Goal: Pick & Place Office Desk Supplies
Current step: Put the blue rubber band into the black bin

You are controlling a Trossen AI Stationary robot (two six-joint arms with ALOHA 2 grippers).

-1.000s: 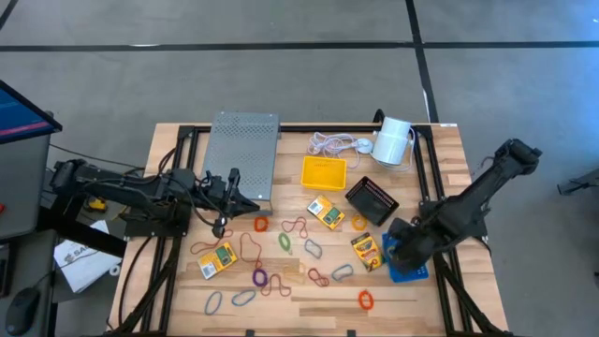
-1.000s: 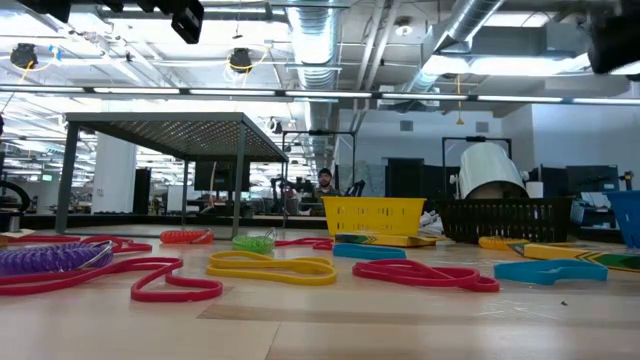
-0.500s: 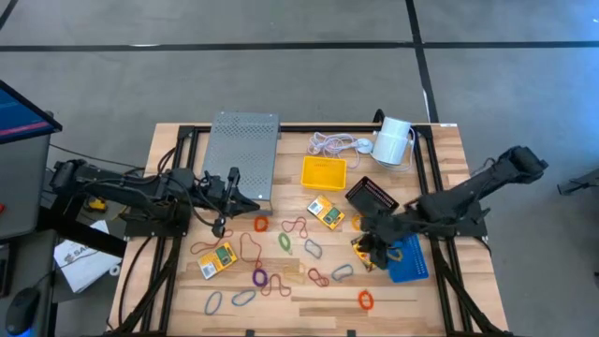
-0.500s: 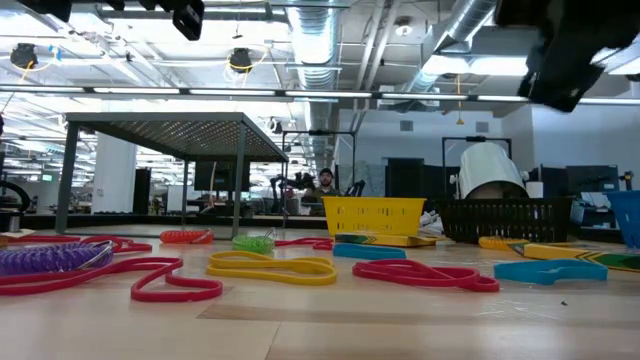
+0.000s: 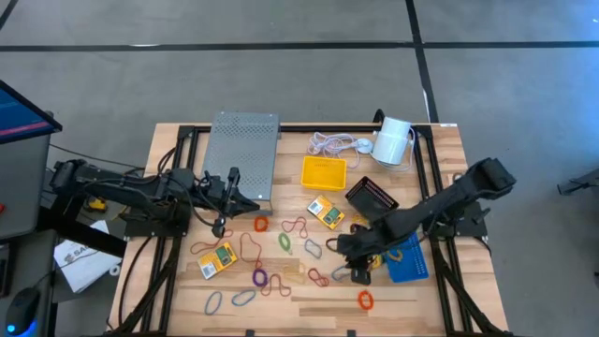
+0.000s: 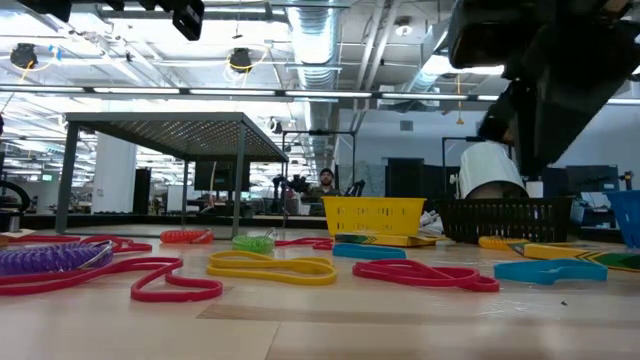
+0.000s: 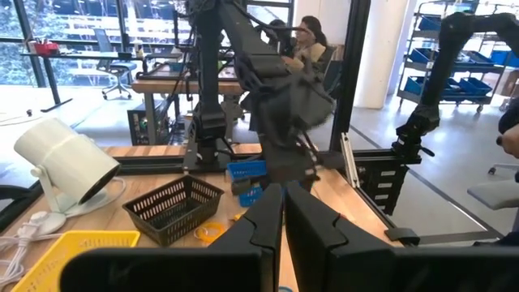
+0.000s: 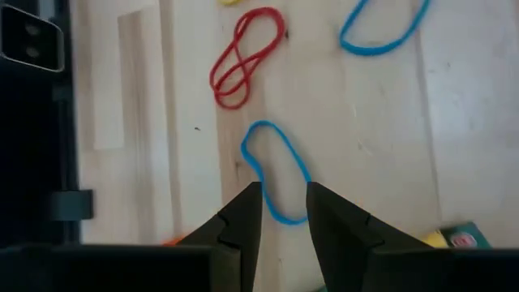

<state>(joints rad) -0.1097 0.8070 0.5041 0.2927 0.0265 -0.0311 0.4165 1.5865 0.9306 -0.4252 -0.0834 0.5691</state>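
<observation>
Many coloured rubber bands lie flat on the wooden table (image 5: 440, 150), among them a blue loop (image 8: 276, 166) and a twisted red one (image 8: 243, 57). My right gripper (image 8: 284, 199) is open and points down over the blue loop, one fingertip on either side of its near end, with no touch that I can see. In the high view my right gripper (image 5: 356, 270) is left of the blue tray (image 5: 409, 262). The yellow tray (image 5: 323, 171) and black mesh tray (image 5: 372, 198) stand farther back. Crayon boxes (image 5: 217, 259) (image 5: 326, 212) lie flat. My left gripper (image 5: 251, 199) waits shut and level at the left.
A grey perforated metal stand (image 5: 241, 154) is at the back left. A coiled white cord (image 5: 332, 143) and a white cylinder (image 5: 393, 140) sit at the back. Another blue band (image 8: 385, 32) lies beyond the red one. People show in the room beyond.
My right gripper has swung from over the blue tray toward the table's left edge, sinking a little and rolling about its own axis. It now stands over the bands, and more of the blue tray shows. Nothing on the table has moved.
</observation>
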